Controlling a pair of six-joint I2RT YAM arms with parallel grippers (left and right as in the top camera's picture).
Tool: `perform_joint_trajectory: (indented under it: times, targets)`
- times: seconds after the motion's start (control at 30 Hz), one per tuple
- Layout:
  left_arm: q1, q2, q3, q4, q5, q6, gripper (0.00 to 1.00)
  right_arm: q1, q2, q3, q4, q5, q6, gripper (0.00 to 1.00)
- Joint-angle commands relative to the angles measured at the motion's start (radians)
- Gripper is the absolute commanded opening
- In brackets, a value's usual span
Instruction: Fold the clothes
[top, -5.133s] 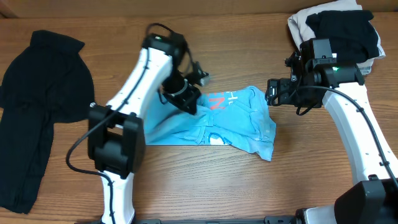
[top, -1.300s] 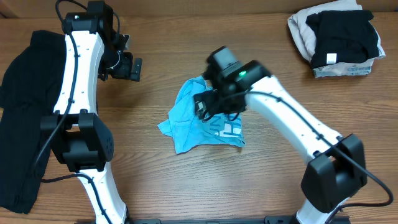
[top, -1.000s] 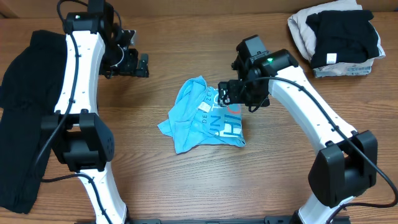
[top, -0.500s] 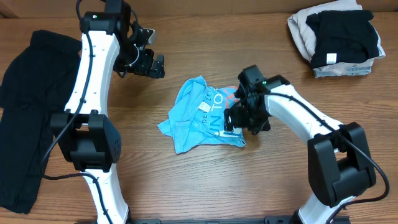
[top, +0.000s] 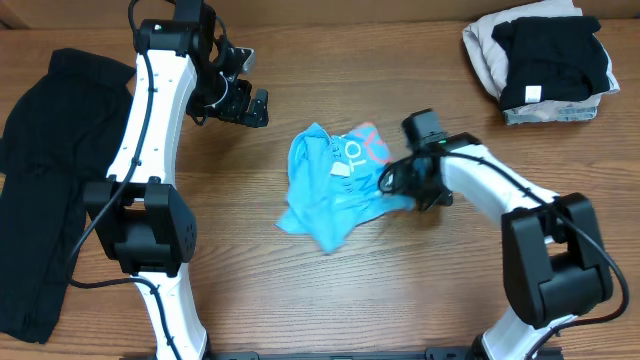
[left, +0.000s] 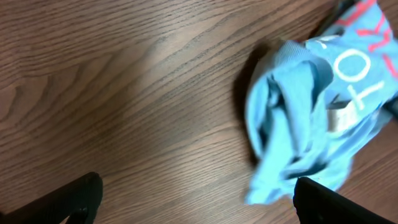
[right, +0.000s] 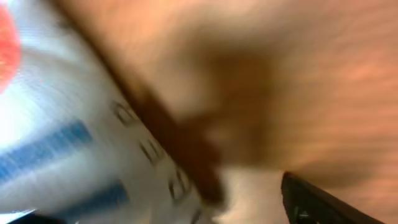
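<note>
The light blue T-shirt lies crumpled on the wooden table, with its right edge directly at the right claw and the rest of the bundle spread to that claw's left. Whether that claw is pinching the cloth cannot be told: its wrist view is blurred and the overhead view hides the fingertips. The left claw is held spread wide and empty, and from there the shirt lies below and to the right, well apart.

The shirt is judged to be light, soft and limp. It would be expected to sag and bunch when lifted, and to drag over the wood rather than slide cleanly. A single layer at a hem, sleeve or shoulder seam would be best taken, since a pinch into the heap is likely to catch several layers. The white patch lies by the printed lettering, not at the collar.

Bare wood is available below and to the right of the right claw, enough for spreading the shirt flat. A black garment lies far to the left of the left claw, and a stack of folded clothes sits above and to the right of the right claw. Both are well apart from the shirt.
</note>
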Motion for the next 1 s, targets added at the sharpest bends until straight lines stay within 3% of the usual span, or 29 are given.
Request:
perform_joint_trajectory:
  times: [0.0, 0.1, 0.17, 0.27, 0.4, 0.67, 0.83, 0.97]
  targets:
    - [-0.012, -0.028, -0.005, 0.005, 0.015, 0.019, 1.00, -0.101, 0.004, -0.007, 0.120, 0.123, 0.035, 0.90]
    - [-0.020, -0.028, -0.005, 0.016, 0.016, 0.019, 1.00, -0.185, 0.004, 0.000, 0.277, 0.082, 0.046, 0.92]
    - [-0.026, -0.028, -0.005, 0.024, 0.015, 0.018, 1.00, -0.238, 0.004, 0.037, 0.313, -0.045, 0.045, 0.96]
    - [-0.028, -0.028, -0.005, 0.024, 0.015, 0.015, 1.00, -0.294, -0.005, 0.164, 0.196, -0.267, 0.045, 0.96]
    - [-0.026, -0.028, -0.005, 0.022, 0.015, 0.015, 1.00, -0.291, -0.037, 0.323, -0.047, -0.366, 0.026, 0.98]
    - [-0.025, -0.028, -0.005, 0.023, 0.010, 0.016, 1.00, -0.133, -0.052, 0.340, -0.371, -0.304, -0.013, 0.99]
    - [-0.025, -0.028, -0.005, 0.026, 0.004, 0.016, 1.00, -0.001, -0.051, 0.195, -0.356, -0.123, -0.008, 0.99]
    - [-0.025, -0.028, -0.005, 0.026, 0.004, 0.016, 1.00, 0.045, -0.051, 0.068, -0.276, 0.045, 0.085, 0.99]
